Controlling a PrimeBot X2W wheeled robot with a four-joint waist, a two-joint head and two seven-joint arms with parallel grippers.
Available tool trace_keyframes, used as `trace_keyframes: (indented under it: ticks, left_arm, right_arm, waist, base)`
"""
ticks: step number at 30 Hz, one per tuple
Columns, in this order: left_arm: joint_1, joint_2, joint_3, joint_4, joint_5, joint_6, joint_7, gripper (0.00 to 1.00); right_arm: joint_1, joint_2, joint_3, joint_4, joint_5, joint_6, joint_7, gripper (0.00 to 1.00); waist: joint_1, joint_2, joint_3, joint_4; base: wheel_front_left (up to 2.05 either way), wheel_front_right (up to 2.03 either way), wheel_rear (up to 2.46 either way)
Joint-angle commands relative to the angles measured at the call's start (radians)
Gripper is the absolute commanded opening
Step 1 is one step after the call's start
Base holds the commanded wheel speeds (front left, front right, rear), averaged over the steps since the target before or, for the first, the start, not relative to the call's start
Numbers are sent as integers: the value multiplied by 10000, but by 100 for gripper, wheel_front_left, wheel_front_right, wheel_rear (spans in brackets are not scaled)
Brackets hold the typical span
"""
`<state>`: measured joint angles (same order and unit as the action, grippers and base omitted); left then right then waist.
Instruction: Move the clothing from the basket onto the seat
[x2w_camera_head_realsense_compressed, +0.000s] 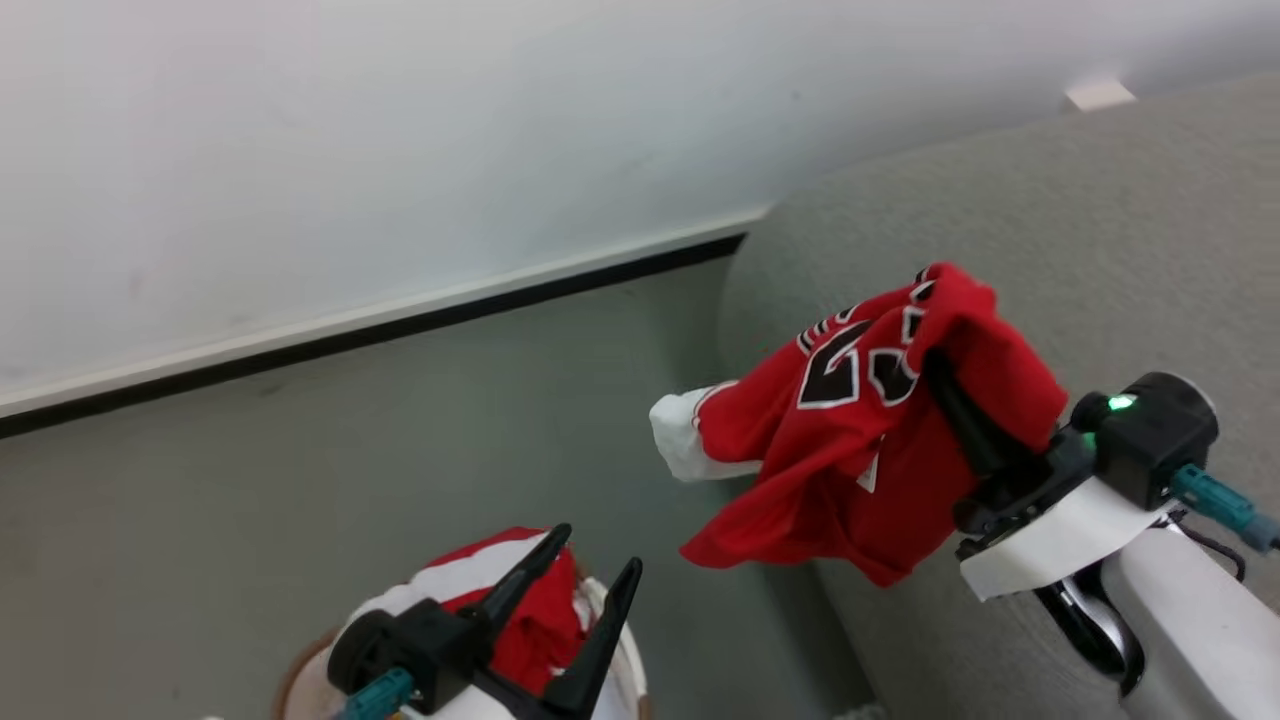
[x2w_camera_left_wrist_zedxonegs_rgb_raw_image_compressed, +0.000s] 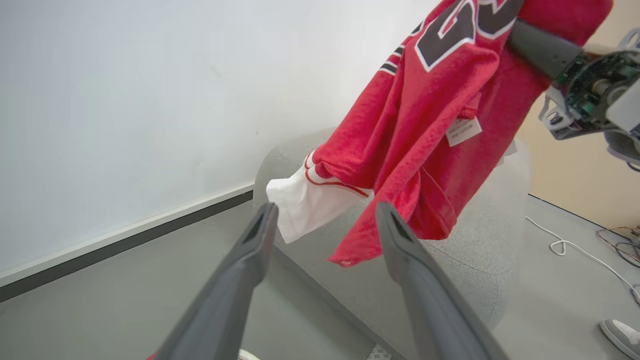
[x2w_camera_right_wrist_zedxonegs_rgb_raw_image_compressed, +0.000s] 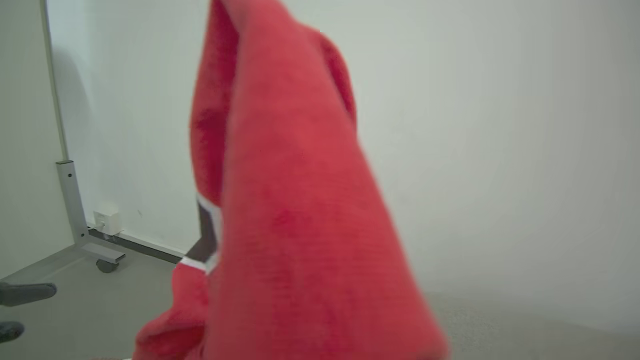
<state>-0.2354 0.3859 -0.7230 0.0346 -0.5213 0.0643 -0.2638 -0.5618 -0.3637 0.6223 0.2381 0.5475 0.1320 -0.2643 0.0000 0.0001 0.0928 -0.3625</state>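
Short of the seat (x2w_camera_head_realsense_compressed: 1050, 230), on the grey floor (x2w_camera_head_realsense_compressed: 300, 480), the cream basket (x2w_camera_head_realsense_compressed: 290, 685) holds a second red garment (x2w_camera_head_realsense_compressed: 540, 630) with a wide white band. The robot's left gripper (x2w_camera_head_realsense_compressed: 600, 548) hovers over it, jaws spread wide and empty, and partly blocks the sight of the cloth. Closer to the seat, at its edge, the right gripper (x2w_camera_head_realsense_compressed: 950, 395) is clenched on the red jersey (x2w_camera_head_realsense_compressed: 850, 450), its dark fingers largely buried in the folds. The jersey hangs in the air with its long axis running down from the fingers towards the floor, black white-edged numbers uppermost, hem lowest, a white sleeve pointing away from the seat; seen from the left wrist it appears clear of the grey upholstery. On the floor to the seat's far side lie a looped white cable (x2w_camera_left_wrist_zedxonegs_rgb_raw_image_compressed: 565, 245) and a shoe (x2w_camera_left_wrist_zedxonegs_rgb_raw_image_compressed: 622, 335). Beyond the seat stands a white wall with a black skirting (x2w_camera_head_realsense_compressed: 400, 325).
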Motion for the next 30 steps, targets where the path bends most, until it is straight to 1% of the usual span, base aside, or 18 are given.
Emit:
trace_keyframes:
  ticks: [1,5,8,12,17,18,24,28,30]
  left_arm:
    - [-149,92,0,-66,77,12,47,100]
    - [-394,198,-100,-327,217,-77,264,100]
    - [-651,298,-147,-547,346,-109,467,100]
    - [-1172,466,-218,-790,582,-233,851,100]
    - [-1864,624,-209,-1055,760,-377,1212,100]
    - [-1971,670,-187,-1101,797,-382,1272,100]
    - [-2549,932,-87,-1449,1053,-371,1663,100]
    - [-2663,1119,33,-1678,1094,-262,1812,100]
    - [-2644,1202,119,-1779,1084,-181,1838,100]
  right_arm:
    - [141,7,-195,-136,23,-23,-3,0]
    - [216,64,-934,-360,98,-25,-3,0]
    - [-17,-111,-1408,-343,-265,-25,-3,0]
    - [-636,-207,-2137,-145,-433,-25,-3,0]
    - [-1863,-495,-3042,509,-585,-25,-3,0]
    - [-2116,-521,-3193,703,-546,-23,-3,0]
    - [-3999,-1273,-4106,2169,-572,-25,-4,0]
    - [-5179,-1647,-4740,3366,-727,-25,-1,0]
    - [-5611,-1777,-5135,3997,-1004,-25,-1,0]
  waist:
    - [0,-1,583,-821]
    - [0,-1,1124,-1265]
    - [0,-1,1682,-1362]
    - [0,-1,2667,-1190]
    - [0,-1,3874,-687]
    - [0,-1,4074,-599]
    - [0,-1,5243,-65]
    - [0,-1,5732,215]
    - [0,-1,5896,337]
  base:
    - [0,0,0]
    - [0,0,0]
    - [0,0,0]
    - [0,0,0]
    - [0,0,0]
    - [0,0,0]
    - [0,0,0]
    - [0,0,0]
    - [0,0,0]
